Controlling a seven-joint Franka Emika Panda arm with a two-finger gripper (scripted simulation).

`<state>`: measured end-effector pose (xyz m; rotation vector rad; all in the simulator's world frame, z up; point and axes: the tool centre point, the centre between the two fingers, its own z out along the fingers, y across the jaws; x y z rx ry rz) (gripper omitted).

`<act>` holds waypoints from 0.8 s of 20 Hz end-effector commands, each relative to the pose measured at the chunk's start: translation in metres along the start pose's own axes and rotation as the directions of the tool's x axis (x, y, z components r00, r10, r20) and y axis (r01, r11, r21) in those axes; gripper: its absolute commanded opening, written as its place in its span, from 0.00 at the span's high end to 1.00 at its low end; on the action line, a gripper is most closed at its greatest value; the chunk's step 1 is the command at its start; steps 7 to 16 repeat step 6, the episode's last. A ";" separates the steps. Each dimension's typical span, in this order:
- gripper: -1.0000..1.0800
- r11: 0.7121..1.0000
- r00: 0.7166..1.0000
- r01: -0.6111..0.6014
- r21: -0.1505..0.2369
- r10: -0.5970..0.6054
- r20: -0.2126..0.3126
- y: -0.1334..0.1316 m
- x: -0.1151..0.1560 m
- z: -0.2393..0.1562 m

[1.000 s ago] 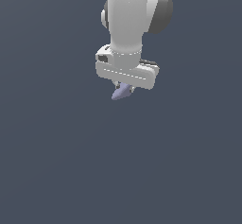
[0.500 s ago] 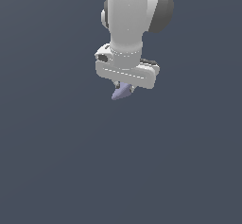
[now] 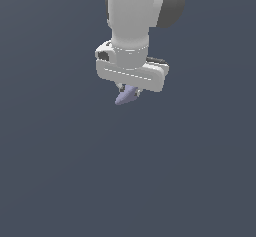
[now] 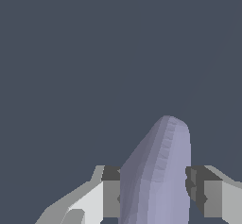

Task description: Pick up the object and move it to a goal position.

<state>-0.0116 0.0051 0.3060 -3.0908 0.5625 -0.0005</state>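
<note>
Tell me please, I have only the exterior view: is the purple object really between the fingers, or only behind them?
Observer: It is between them. In the wrist view the object fills the gap of the gripper, with one finger on each side.
Operator: Do both pads touch it?
Observer: One dark pad meets its side; on the other side the contact looks close, but I cannot be sure of it.
Operator: Does it stick out past the fingertips?
Observer: Yes. Its narrower rounded end reaches well beyond the pads, against plain dark ground with nothing else visible.
</note>
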 end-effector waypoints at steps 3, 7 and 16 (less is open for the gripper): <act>1.00 1.000 1.000 0.000 0.000 0.000 0.000 0.001 0.006 -0.008; 1.00 1.000 1.000 0.000 0.000 0.000 0.000 0.001 0.008 -0.009; 1.00 1.000 1.000 0.000 0.000 0.000 0.000 0.001 0.008 -0.009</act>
